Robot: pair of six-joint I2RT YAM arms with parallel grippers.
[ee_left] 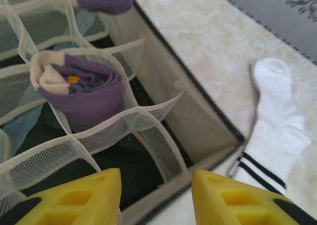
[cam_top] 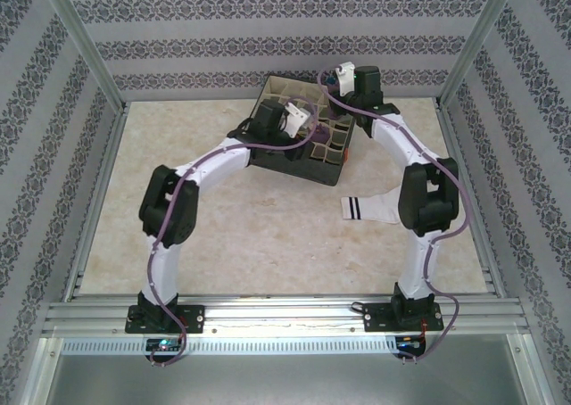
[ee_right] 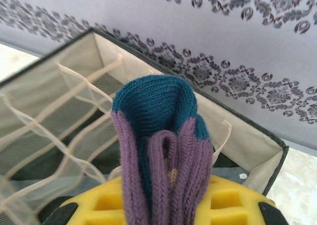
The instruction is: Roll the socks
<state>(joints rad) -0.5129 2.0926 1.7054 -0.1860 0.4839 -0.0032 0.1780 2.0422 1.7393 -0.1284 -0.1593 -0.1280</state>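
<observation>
Socks, 3 seen. Rolled purple sock (ee_left: 86, 93): ribbed knit, cream cuff edge, bit of orange at the core, a tight cylinder standing in a mesh cell of the box (ee_left: 198, 116), just ahead-left of the left jaws. White sock (ee_left: 277, 131): soft, flat, 2 black cuff stripes, lying on the marbled beige worktop (ee_left: 198, 22) outside the box, ahead-right of the left jaws. Purple-teal sock (ee_right: 158, 150): chunky knit, purple folds w/ a teal section on top, bunched upright. Box is dark-walled & square, w/ beige mesh dividers (ee_left: 143, 121), floppy & see-through. Left jaws: yellow pads (ee_left: 74, 197) spread apart, nothing btw them, hovering over the box's corner cell. Right jaws: yellow pads (ee_right: 237, 205) pinching the purple-teal sock above the box, patterned wall (ee_right: 237, 17) beyond.
</observation>
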